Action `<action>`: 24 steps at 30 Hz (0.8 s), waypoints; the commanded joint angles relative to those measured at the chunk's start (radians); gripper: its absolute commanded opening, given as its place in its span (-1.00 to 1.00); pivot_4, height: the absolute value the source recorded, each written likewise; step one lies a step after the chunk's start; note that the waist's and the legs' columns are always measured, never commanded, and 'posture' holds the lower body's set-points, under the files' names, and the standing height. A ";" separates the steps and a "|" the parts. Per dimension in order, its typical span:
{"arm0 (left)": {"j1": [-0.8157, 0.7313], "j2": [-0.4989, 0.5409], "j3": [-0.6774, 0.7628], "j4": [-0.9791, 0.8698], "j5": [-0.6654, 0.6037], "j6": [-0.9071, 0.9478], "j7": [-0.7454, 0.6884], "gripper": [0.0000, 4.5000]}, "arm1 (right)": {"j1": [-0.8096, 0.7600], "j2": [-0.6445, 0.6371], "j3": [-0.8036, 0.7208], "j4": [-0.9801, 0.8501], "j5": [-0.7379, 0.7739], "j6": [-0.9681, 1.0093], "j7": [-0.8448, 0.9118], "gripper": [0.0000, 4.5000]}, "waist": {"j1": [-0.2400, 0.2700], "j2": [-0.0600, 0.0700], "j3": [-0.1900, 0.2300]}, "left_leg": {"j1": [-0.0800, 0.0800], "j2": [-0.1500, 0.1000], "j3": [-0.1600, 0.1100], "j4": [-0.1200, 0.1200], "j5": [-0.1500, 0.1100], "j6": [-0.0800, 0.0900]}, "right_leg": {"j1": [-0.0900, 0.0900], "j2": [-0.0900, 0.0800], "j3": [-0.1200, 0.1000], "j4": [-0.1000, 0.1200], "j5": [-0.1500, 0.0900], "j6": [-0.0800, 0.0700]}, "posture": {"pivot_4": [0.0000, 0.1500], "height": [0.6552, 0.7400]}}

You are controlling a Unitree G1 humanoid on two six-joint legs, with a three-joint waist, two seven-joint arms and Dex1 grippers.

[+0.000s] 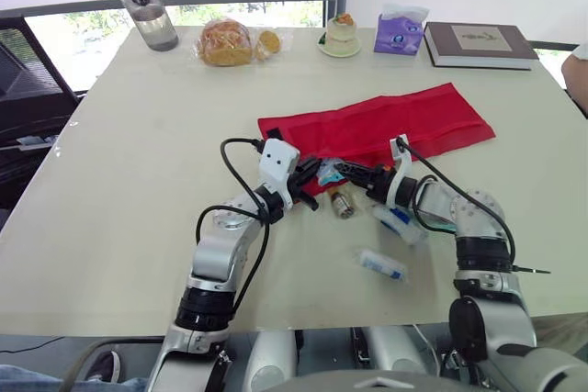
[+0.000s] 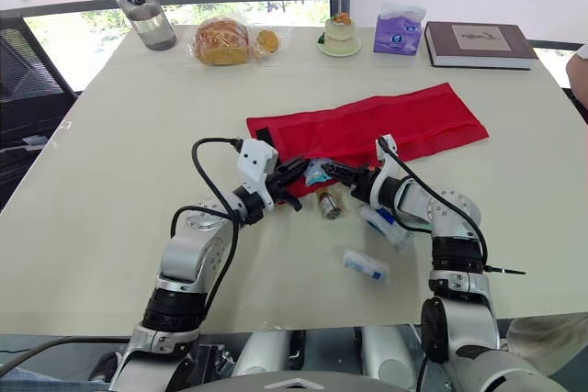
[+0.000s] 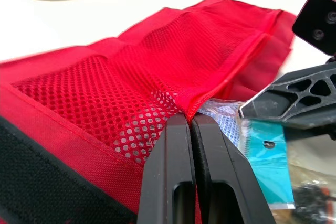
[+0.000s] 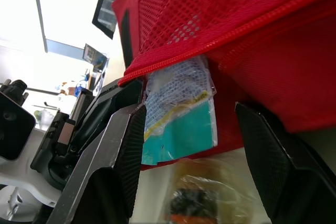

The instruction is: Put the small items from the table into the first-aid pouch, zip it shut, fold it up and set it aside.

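The red first-aid pouch [image 1: 386, 121] lies unfolded across the middle of the table. My left gripper [image 3: 190, 121] is shut on the edge of its mesh pocket [image 3: 157, 66], pinching the fabric up. A teal-and-white packet [image 4: 181, 124] sits half under the zipper edge at the pocket mouth. My right gripper [image 4: 190, 109] is open, one finger on each side of that packet. A small brown bottle [image 1: 343, 204] lies just in front of the pouch. A white-and-blue tube [image 1: 401, 223] rests under my right wrist, and a white tube [image 1: 380, 264] lies nearer the front edge.
Along the far edge stand a water bottle [image 1: 147, 8], a bag of bread [image 1: 227, 41], a small cake on a plate [image 1: 341, 36], a purple tissue pack [image 1: 399, 32] and a book [image 1: 480, 43]. A person's arm [image 1: 577, 75] shows at the far right.
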 commanded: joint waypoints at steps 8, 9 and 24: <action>-0.089 0.033 0.113 0.143 -0.176 0.056 -0.099 -1.00 | 0.007 -0.078 0.028 -0.099 -0.041 -0.052 0.053 0.28 | -0.001 0.000 0.000 | 0.000 0.000 0.000 0.000 0.000 0.000 | 0.000 0.001 0.000 0.000 0.000 0.000 | 1.00 1.00; -0.095 0.035 0.115 0.151 -0.182 0.056 -0.107 -1.00 | 0.014 -0.083 0.031 -0.112 -0.042 -0.052 0.057 0.28 | 0.000 0.000 0.000 | 0.000 0.000 0.000 0.000 0.000 0.000 | 0.000 0.001 0.000 0.000 0.000 0.000 | 1.00 1.00; -0.140 0.071 0.063 0.205 -0.173 0.035 -0.188 -1.00 | 0.026 -0.196 0.398 -0.374 -0.328 -0.292 0.175 -0.99 | 0.005 0.000 0.000 | -0.001 0.000 -0.002 -0.001 0.000 0.000 | 0.000 0.001 -0.002 -0.006 0.001 0.001 | 1.00 1.00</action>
